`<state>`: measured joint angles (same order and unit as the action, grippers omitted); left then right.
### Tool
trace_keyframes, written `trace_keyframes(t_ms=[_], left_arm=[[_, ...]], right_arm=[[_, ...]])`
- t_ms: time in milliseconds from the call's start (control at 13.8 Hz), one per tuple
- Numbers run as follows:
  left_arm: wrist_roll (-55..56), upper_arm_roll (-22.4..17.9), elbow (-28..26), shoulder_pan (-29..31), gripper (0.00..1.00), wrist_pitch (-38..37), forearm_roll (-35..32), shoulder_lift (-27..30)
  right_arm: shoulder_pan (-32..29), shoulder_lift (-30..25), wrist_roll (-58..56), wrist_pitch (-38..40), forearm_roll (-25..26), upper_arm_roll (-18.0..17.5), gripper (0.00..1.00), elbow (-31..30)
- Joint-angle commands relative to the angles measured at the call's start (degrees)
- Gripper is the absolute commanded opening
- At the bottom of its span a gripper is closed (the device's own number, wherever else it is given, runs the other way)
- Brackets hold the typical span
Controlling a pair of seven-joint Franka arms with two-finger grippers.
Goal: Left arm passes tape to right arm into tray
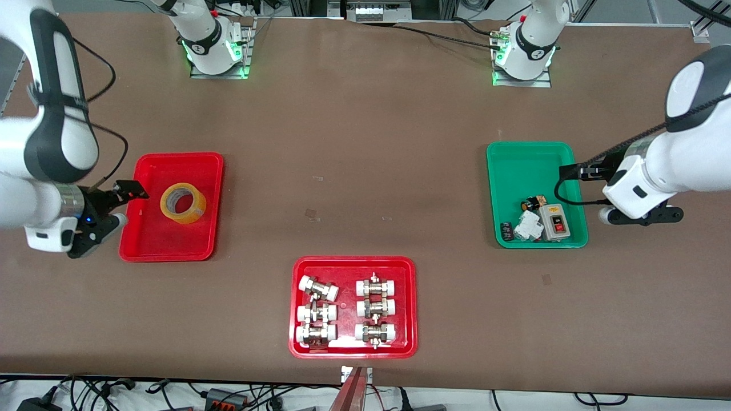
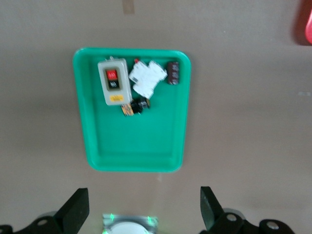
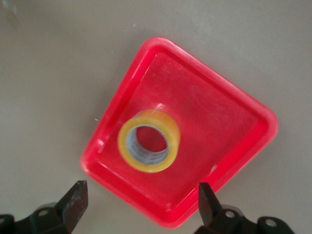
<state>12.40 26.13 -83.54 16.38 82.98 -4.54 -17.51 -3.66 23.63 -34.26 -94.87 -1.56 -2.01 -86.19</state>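
Observation:
The tape, a yellowish roll with a pale core, lies flat in the plain red tray toward the right arm's end of the table. My right gripper is open and empty above the tray's outer edge, apart from the tape. In the right wrist view the tape lies in the tray, with the right gripper open over the tray's rim. My left gripper is open and empty beside the green tray. The left wrist view shows the left gripper open over bare table.
The green tray holds a grey switch box and small electrical parts. A wider red tray with several white-capped metal fittings sits near the front camera's edge. The arm bases stand along the table's farthest edge from the camera.

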Motion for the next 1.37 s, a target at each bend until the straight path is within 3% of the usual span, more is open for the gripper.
trace_keyframes(t_ms=[0,145,217,434,651,795,1301], left_arm=[[-4.1,-6.5,-13.8,-1.9,1.0,6.3,-0.2,10.8],[-3.8,-17.4,-12.3,-11.1,1.0,9.5,0.1,12.3],[-3.8,-19.8,-10.4,-12.8,1.0,12.8,0.1,12.7],[-4.3,-19.6,-9.5,-12.8,1.0,9.0,0.3,14.2],[-4.0,-18.8,-8.0,-13.0,1.0,8.2,0.4,14.8],[-3.9,-19.0,-7.5,-12.9,1.0,8.3,4.7,14.8],[-4.1,-19.0,-7.5,-12.9,1.0,8.2,4.9,14.7]], right_arm=[[2.8,-7.4,12.4,2.9,1.7,0.3,1.0,-3.3],[4.1,-11.7,22.1,4.9,1.7,0.0,1.0,-3.3],[5.3,-13.9,27.4,6.3,1.7,-0.1,1.0,-3.3],[5.9,-18.9,31.9,8.6,1.3,-0.2,1.0,-4.0],[5.9,-26.3,35.3,4.9,0.7,0.0,1.0,-11.2],[6.0,-29.0,37.2,4.1,0.9,-0.2,1.0,-13.3],[5.2,-24.1,37.2,4.7,1.1,0.3,1.0,-4.6]])
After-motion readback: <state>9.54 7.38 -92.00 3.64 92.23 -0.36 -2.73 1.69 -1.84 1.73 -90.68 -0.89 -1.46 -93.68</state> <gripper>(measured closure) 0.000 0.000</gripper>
